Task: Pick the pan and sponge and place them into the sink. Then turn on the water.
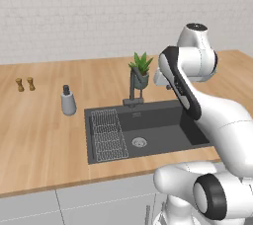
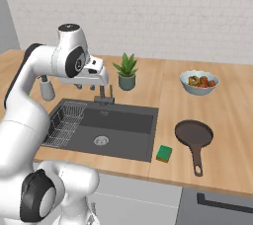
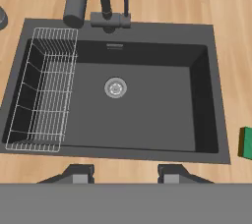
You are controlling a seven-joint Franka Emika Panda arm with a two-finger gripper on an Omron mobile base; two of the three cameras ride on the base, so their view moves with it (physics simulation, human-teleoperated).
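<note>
The dark brown pan [image 2: 193,133] lies on the wooden counter right of the sink [image 2: 123,130], its long handle pointing toward the front edge. The green sponge [image 2: 164,153] rests between pan and sink, and its edge shows at the right border of the hand view [image 3: 246,143]. My gripper [image 2: 85,87] hangs open above the sink's front part, near the middle, with nothing between its fingertips [image 3: 81,174]. The basin [image 3: 147,105] holds a round drain [image 3: 115,88] and a wire rack [image 3: 44,95]. No water stream runs from the faucet.
A pale bowl of fruit [image 2: 199,82] sits behind the pan. A potted plant [image 2: 126,73] stands behind the faucet. Left of the sink are a soap dispenser [image 1: 68,101] and two small shakers [image 1: 24,84]. A white tiled wall backs the counter.
</note>
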